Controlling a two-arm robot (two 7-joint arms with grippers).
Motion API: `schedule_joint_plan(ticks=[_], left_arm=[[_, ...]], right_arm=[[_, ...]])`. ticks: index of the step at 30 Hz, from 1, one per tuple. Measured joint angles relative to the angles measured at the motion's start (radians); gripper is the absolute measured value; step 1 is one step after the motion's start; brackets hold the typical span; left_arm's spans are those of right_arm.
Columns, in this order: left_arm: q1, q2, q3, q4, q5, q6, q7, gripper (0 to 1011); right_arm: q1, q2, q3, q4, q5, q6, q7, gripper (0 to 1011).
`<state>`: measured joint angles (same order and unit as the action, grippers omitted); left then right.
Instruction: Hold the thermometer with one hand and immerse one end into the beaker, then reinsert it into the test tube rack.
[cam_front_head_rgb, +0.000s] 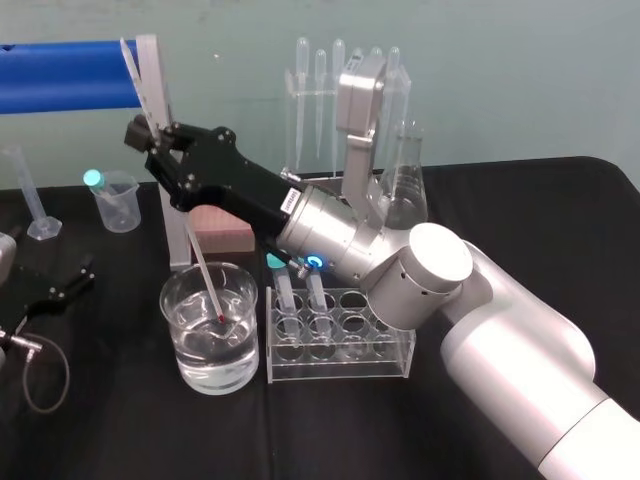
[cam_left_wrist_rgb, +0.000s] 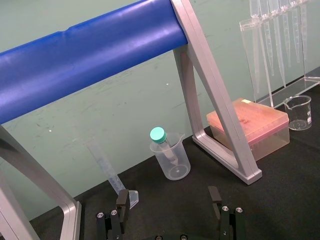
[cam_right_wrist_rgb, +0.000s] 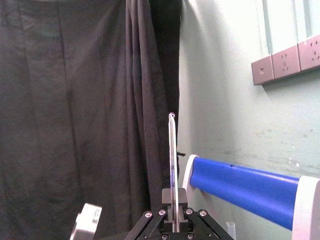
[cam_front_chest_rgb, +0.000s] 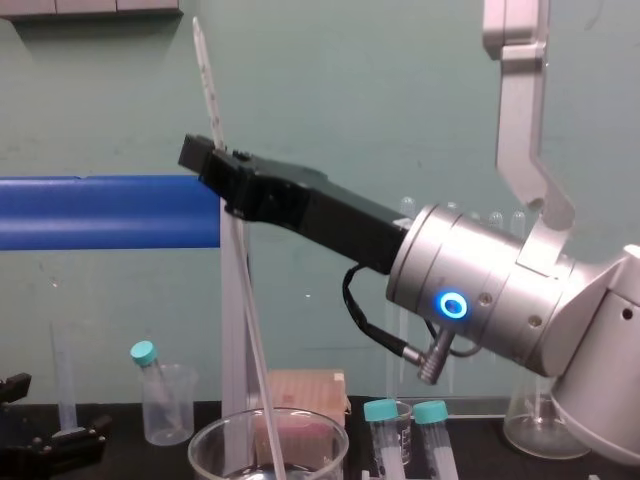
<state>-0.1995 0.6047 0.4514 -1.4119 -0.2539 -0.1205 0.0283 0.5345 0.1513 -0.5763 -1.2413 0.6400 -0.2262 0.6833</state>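
Observation:
My right gripper (cam_front_head_rgb: 150, 137) reaches over the table from the right and is shut on the thermometer (cam_front_head_rgb: 201, 264), a long thin glass rod tilted slightly off upright. The rod's reddish tip sits inside the beaker (cam_front_head_rgb: 182, 345), under the clear liquid. From the chest, the thermometer (cam_front_chest_rgb: 204, 75) sticks up above the right gripper (cam_front_chest_rgb: 207, 156) and runs down into the beaker (cam_front_chest_rgb: 205, 442). In the right wrist view the thermometer (cam_right_wrist_rgb: 171, 165) rises from between the pads of the right gripper (cam_right_wrist_rgb: 173, 209). The clear test tube rack (cam_front_head_rgb: 340, 362) stands just right of the beaker. My left gripper (cam_front_head_rgb: 62, 285) rests parked at the table's left, its fingers (cam_left_wrist_rgb: 122, 204) apart and empty.
A blue roller (cam_front_head_rgb: 60, 75) on a silver frame spans the back left. Behind stand a pipette rack (cam_front_head_rgb: 320, 95), a conical flask (cam_front_head_rgb: 405, 190), a pink box (cam_front_head_rgb: 222, 232), a small plastic beaker (cam_front_head_rgb: 117, 205) and a graduated cylinder (cam_front_head_rgb: 35, 205). Two teal-capped tubes (cam_front_head_rgb: 285, 285) sit in the rack.

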Motion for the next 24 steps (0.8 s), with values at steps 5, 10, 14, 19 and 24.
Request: schedule_joint_plan(ticks=[5, 10, 14, 19, 24], left_arm=[[0.000, 0.000, 0.000, 0.000, 0.000, 0.000, 0.000, 1008], [0.000, 0.000, 0.000, 0.000, 0.000, 0.000, 0.000, 1008], [0.000, 0.000, 0.000, 0.000, 0.000, 0.000, 0.000, 1008], [0.000, 0.000, 0.000, 0.000, 0.000, 0.000, 0.000, 1008], [0.000, 0.000, 0.000, 0.000, 0.000, 0.000, 0.000, 1008]], right_arm=[[-0.003, 0.000, -0.004, 0.014, -0.016, -0.004, 0.004, 58], [-0.007, -0.001, -0.006, 0.023, -0.022, -0.007, 0.014, 58], [-0.010, -0.002, -0.006, 0.028, -0.027, -0.007, 0.017, 58], [-0.015, -0.001, -0.005, 0.029, -0.029, -0.007, 0.019, 58], [-0.018, 0.000, -0.004, 0.027, -0.028, 0.001, 0.024, 58]])
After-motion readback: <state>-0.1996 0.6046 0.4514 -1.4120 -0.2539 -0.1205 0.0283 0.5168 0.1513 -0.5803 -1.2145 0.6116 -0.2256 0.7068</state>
